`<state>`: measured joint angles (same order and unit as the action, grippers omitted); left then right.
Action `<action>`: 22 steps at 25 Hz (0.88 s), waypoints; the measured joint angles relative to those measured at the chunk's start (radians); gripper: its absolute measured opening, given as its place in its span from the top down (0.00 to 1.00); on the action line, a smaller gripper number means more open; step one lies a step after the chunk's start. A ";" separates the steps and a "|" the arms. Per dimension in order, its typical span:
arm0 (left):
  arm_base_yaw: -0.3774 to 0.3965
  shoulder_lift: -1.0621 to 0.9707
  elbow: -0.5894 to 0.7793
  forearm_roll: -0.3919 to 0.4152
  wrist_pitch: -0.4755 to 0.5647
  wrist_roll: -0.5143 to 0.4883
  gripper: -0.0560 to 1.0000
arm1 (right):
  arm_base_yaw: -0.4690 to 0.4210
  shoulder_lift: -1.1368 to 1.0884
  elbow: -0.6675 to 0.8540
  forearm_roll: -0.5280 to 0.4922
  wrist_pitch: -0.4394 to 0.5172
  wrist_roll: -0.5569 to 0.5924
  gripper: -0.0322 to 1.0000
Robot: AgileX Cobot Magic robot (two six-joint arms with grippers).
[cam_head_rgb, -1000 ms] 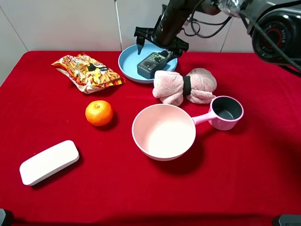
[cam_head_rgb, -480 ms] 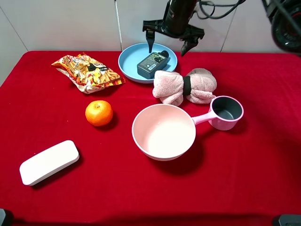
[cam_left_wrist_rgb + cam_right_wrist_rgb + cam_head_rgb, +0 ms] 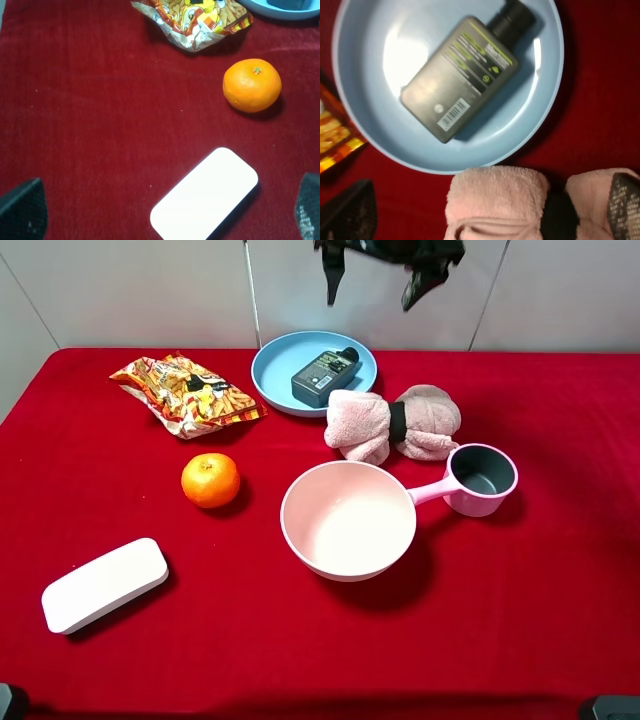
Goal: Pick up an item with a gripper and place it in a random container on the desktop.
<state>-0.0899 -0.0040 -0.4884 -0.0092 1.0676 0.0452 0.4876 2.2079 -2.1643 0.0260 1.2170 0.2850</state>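
Observation:
The dark grey bottle (image 3: 322,372) with a black cap lies flat in the light-blue plate (image 3: 270,370) at the back of the red cloth. In the right wrist view the bottle (image 3: 462,75) lies label up in the plate (image 3: 530,115). My right gripper (image 3: 373,280) hangs high above the plate, open and empty, its fingers spread wide; the right wrist view (image 3: 487,220) shows it too. My left gripper (image 3: 165,215) is open and empty, short of the table's front edge, with the white case (image 3: 205,195) ahead of it.
A snack bag (image 3: 185,390), an orange (image 3: 210,480) and the white case (image 3: 105,583) lie on the left. A pink towel roll (image 3: 392,423) lies against the plate. A pink bowl (image 3: 347,520) and a pink handled cup (image 3: 480,480) stand mid-right.
My right gripper has risen straight up from the plate with its fingers open. The bottle stays lying in the plate.

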 joint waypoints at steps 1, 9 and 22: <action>0.000 0.000 0.000 0.000 0.000 0.000 0.01 | 0.000 -0.018 0.006 0.000 0.000 -0.009 0.30; 0.000 0.000 0.000 0.000 0.000 0.000 0.01 | 0.000 -0.211 0.197 -0.001 0.002 -0.105 0.30; 0.000 0.000 0.000 0.000 0.000 0.000 0.01 | 0.000 -0.564 0.512 -0.036 0.003 -0.181 0.30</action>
<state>-0.0899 -0.0040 -0.4884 -0.0092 1.0676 0.0452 0.4876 1.6435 -1.6525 -0.0098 1.2202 0.1040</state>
